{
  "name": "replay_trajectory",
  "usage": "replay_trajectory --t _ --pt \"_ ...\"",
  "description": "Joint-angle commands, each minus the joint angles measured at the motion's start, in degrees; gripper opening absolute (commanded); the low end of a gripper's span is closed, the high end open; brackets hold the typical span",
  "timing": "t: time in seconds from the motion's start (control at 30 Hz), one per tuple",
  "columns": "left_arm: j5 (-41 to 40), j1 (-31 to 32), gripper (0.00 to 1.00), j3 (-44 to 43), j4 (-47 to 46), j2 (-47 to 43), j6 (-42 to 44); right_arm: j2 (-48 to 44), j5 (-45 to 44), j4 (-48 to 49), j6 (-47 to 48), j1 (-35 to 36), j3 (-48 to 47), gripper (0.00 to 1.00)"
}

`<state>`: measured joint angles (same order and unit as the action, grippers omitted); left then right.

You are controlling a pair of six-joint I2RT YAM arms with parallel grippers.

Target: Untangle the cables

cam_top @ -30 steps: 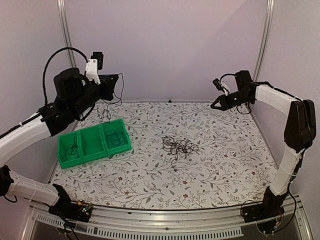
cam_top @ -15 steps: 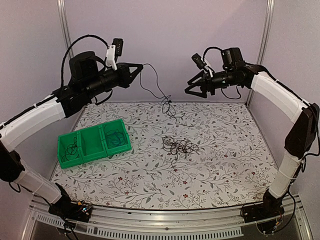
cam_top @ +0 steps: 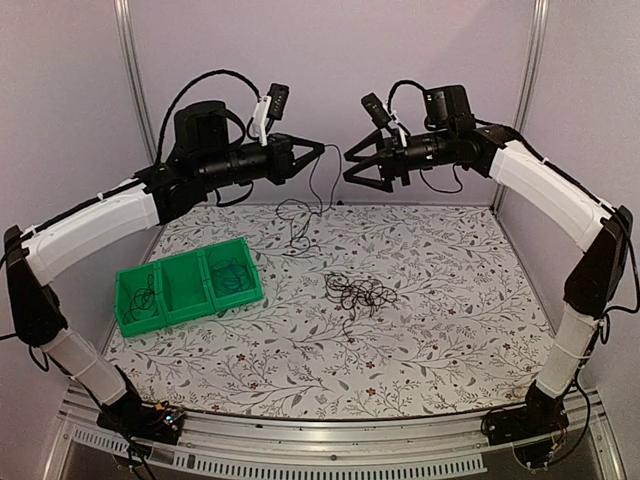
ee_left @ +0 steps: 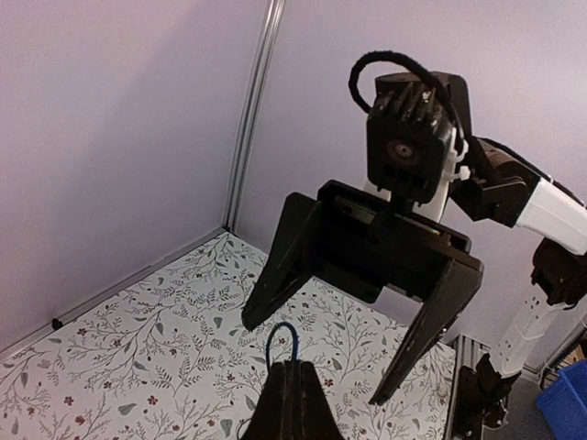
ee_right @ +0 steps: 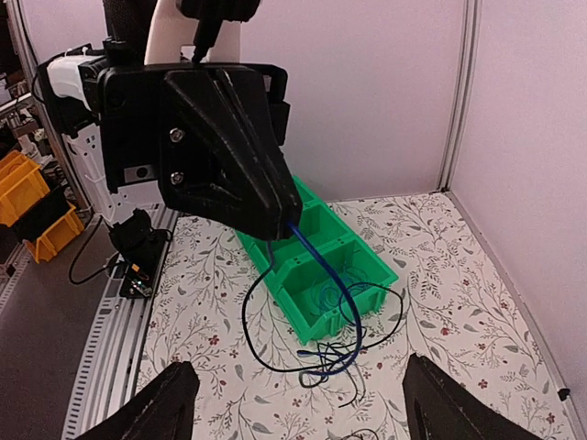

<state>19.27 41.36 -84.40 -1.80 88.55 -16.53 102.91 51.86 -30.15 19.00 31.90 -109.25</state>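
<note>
Pinching a thin blue cable [ee_right: 316,261] at its tip, the L hand [cam_top: 316,151] has its fingers pressed tight together. In the L wrist view a small blue loop stands up just above the closed tips. The R hand [cam_top: 349,171] faces it, just beside, w/ fingers [ee_right: 174,403] spread wide, holding nothing & touching nothing. Both hands are raised well above the table [cam_top: 460,300], tips pointing at each other w/ a small gap btwn.

The blue cable drops from the L hand together w/ a black wire [ee_right: 245,325]. The two hang in loose curves & end in a small loopy tangle at the bottom. Can't tell whether that tangle rests on the table or hangs just above it. It sits over the back part of the table, btwn the green bin [cam_top: 180,312] & the main pile.

The main pile of black cables [cam_top: 360,293] lies on the table near centre. It's a knotted, loopy bundle w/ one strand trailing toward the near edge, well apart from both hands. The green bin is at the L side of the table & has three compartments; thin cables lie in its left & right ones.
</note>
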Motion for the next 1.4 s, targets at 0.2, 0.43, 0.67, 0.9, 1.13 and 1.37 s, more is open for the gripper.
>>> replay_trajectory --t 0.2,0.43,0.67,0.9,1.13,1.37 --pt "6.4 1.45 0.0 -4.36 4.6 2.17 2.46 4.16 1.9 6.24 -9.15 1.45 -1.62 0.28" --pt "-0.3 1.98 0.33 0.01 5.51 1.62 6.03 1.99 -1.85 4.86 -8.9 1.41 -1.44 0.0" --pt "-0.34 4.97 0.41 3.21 -4.1 4.95 8.97 -0.48 -5.19 3.67 -8.95 1.41 0.08 0.0" --pt "-11.9 5.25 0.17 6.17 -10.75 8.74 5.79 -2.37 -5.99 3.44 -9.92 1.41 -1.04 0.0" --pt "-17.79 1.69 0.04 19.8 -33.91 8.74 -4.96 -3.89 -6.71 0.83 -10.23 1.41 -3.1 0.0" --pt "-17.39 -1.33 0.04 22.14 -41.2 13.74 -12.98 -4.89 -4.6 -2.66 -10.44 1.41 -6.02 0.0"
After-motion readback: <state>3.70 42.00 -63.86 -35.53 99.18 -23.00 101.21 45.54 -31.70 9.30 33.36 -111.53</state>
